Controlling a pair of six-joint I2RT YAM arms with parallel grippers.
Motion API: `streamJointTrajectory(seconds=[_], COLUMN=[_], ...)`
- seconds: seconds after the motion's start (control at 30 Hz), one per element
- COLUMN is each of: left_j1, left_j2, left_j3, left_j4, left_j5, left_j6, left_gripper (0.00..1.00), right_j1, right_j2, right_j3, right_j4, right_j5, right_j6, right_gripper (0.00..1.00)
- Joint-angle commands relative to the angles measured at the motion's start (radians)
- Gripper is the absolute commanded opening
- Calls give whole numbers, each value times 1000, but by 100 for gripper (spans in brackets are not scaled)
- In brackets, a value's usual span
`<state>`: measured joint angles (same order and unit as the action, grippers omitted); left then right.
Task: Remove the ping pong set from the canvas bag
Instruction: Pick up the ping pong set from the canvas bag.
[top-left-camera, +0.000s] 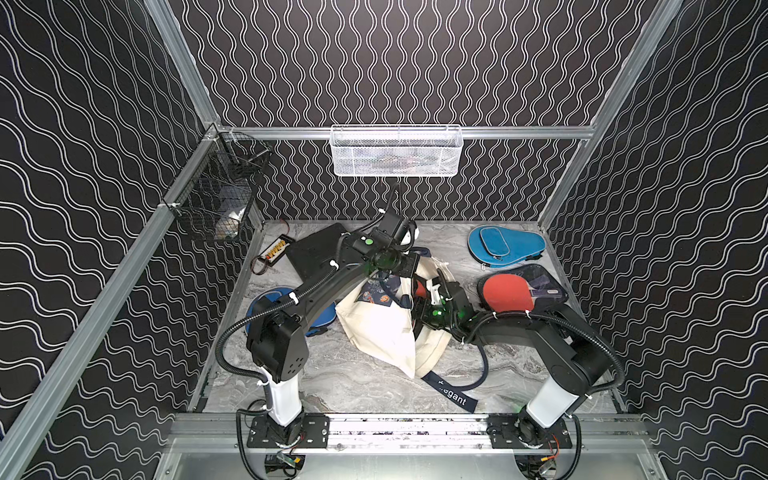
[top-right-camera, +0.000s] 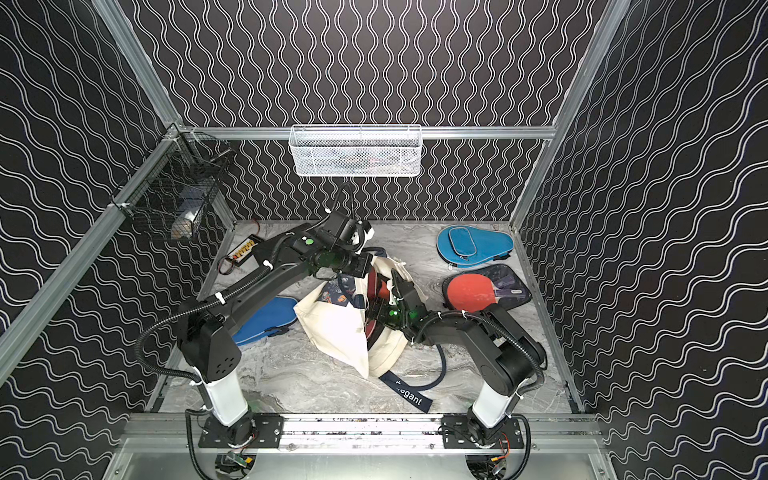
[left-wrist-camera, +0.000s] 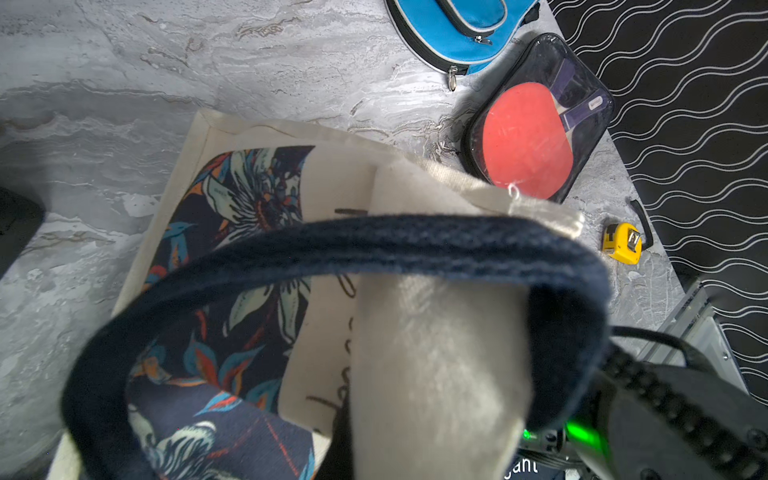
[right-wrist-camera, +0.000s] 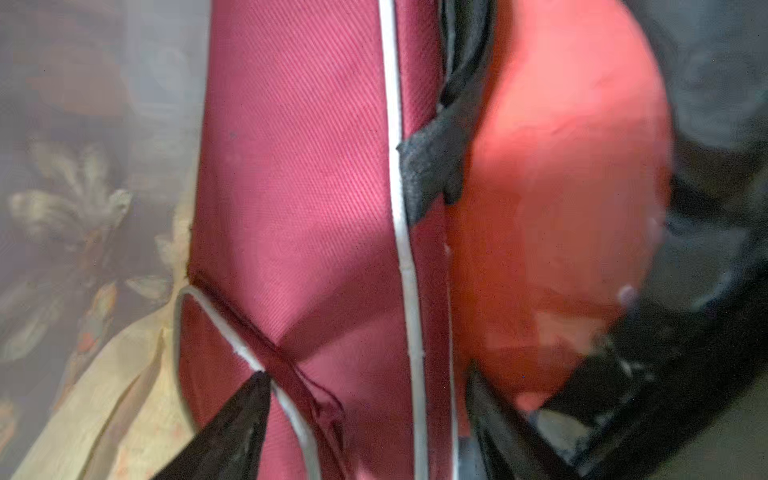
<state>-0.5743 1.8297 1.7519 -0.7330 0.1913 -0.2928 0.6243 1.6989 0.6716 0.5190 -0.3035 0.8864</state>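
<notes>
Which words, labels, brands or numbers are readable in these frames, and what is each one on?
"egant": white letters on the navy band beside the canvas bag; the start of the word is hidden.
Dark script on the canvas bag: partly covered, unreadable.
Label on the paddle handle in the clear case: too small to read.
Face of the yellow tape measure: too small to read.

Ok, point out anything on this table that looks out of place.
A yellow tape measure sits by the table edge near the clear paddle case, unrelated to ping pong. A wired connector board lies in the far corner. The canvas bag lies crumpled mid-table.
</notes>
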Motion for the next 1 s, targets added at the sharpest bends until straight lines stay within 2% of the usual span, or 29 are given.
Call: streamJointTrajectory(seconds=[0.0, 0.17, 0.33, 0.6, 0.77, 0.97], left_j1=[-2, -1, -2, -3, -4, -19], left_j2=[-19, -14, -6, -6, -4, 10], left_j3=[7, 3, 17, 18, 17, 42], left_j4=[19, 32, 27, 29, 30, 28], left_j5=[24, 28, 26, 34, 37, 45], left_j6=[1, -2, 5, 1, -1, -8], left_gripper=[0, 0, 0, 0, 0, 0], right_j1=[3, 3, 11, 11, 10, -5], right_j2=[-67, -167, -118, -39, 23, 92], right_j3=[-41, -116, -28, 58, 82, 51], right_j4=[153, 241, -18, -188, -141, 86], right_j5=[-9, 28, 92, 174, 131, 11], right_j6=[12, -3, -38, -84, -91, -64], right_gripper=[71, 72, 72, 73, 75, 76])
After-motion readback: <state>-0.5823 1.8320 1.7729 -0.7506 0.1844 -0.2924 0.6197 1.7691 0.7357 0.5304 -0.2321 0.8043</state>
